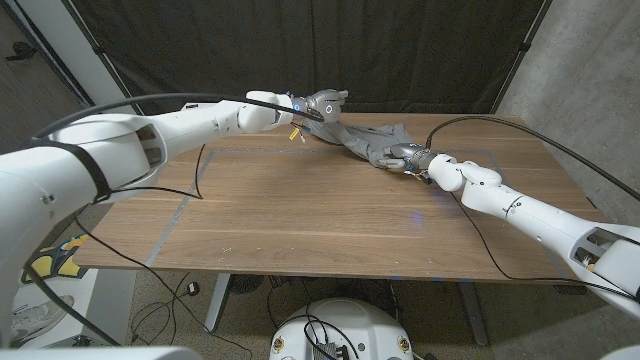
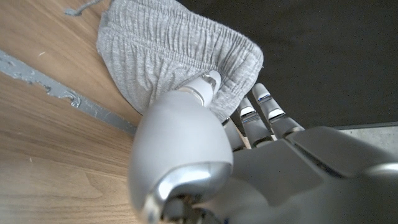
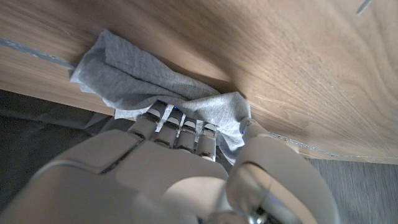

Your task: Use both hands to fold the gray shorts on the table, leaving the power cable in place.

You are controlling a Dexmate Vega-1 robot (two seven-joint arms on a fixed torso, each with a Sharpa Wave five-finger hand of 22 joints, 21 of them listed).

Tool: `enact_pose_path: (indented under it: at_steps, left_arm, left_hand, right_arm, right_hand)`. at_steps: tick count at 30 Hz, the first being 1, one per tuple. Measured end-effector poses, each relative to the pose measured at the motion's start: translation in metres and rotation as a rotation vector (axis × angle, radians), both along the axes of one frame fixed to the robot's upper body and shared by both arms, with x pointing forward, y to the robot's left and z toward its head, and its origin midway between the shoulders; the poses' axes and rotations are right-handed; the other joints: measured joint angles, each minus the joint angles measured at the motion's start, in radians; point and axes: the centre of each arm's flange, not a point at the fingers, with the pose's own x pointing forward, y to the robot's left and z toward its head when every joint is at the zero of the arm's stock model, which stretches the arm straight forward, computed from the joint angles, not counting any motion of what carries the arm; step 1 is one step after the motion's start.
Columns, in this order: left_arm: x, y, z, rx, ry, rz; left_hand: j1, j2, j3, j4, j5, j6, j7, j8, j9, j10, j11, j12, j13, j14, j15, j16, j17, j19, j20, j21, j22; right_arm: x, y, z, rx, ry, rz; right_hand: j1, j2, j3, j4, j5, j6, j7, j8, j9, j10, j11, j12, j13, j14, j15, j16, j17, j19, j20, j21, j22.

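My left hand (image 1: 322,103) grips the gray shorts' (image 1: 360,140) waistband, my right hand (image 1: 405,156) a hem, at the table's (image 1: 300,215) far edge (cloth bunched). Keep both grips firm; pull taut evenly.

You're working in a robot lab or test cell. A black curtain (image 1: 300,50) hangs behind the wooden counter (image 1: 330,220), bare concrete wall (image 1: 590,70) stands to the right, cables (image 1: 180,300) trail loose over the floor, and tape lines (image 1: 175,215) mark a work zone on the counter.
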Motion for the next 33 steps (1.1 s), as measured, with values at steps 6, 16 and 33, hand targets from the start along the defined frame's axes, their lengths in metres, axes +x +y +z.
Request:
enact_pose_path:
  at_steps: [6, 16, 33]
  left_arm:
    - [0.000, -0.003, 0.007, 0.062, -0.021, -0.007]
    - [-0.002, -0.012, 0.020, 0.146, -0.056, -0.027]
    - [0.004, -0.038, 0.037, 0.220, -0.093, -0.076]
  left_hand:
    - [0.000, 0.000, -0.004, -0.004, -0.004, 0.000, 0.000, 0.000, 0.000, 0.000, 0.000, 0.000, 0.000, 0.000, 0.000, 0.000, 0.005, 0.000, 0.000, 0.000, 0.000]
    - [0.004, 0.004, -0.004, -0.004, -0.007, 0.000, 0.000, 0.000, 0.000, 0.000, 0.000, 0.000, 0.004, 0.007, 0.000, 0.000, 0.005, -0.005, -0.005, 0.008, -0.002]
    - [0.004, 0.004, -0.007, -0.001, -0.011, 0.000, 0.000, 0.004, 0.000, 0.000, 0.000, -0.009, 0.009, 0.009, -0.002, 0.000, 0.005, -0.005, -0.005, 0.014, -0.005]
  right_arm:
    - [0.001, 0.002, -0.002, -0.013, 0.002, 0.012]
    - [0.002, 0.004, -0.004, -0.036, 0.003, 0.032]
    - [0.000, 0.003, -0.008, -0.064, 0.005, 0.050]
  right_hand:
    - [0.000, 0.000, 0.000, 0.000, 0.000, 0.000, 0.000, 0.000, 0.000, 0.000, 0.000, -0.001, 0.000, 0.000, 0.000, 0.000, 0.000, 0.000, 0.000, 0.000, 0.000]
    - [0.000, 0.000, 0.004, -0.004, 0.000, 0.004, -0.004, -0.004, 0.001, 0.000, 0.000, -0.002, -0.001, 0.000, 0.000, 0.000, 0.000, 0.000, 0.000, -0.001, 0.000]
    - [0.000, 0.000, 0.004, -0.004, 0.000, 0.008, -0.007, -0.004, 0.000, 0.004, -0.004, -0.005, 0.000, 0.000, 0.000, 0.000, 0.000, 0.000, 0.000, 0.000, 0.000]
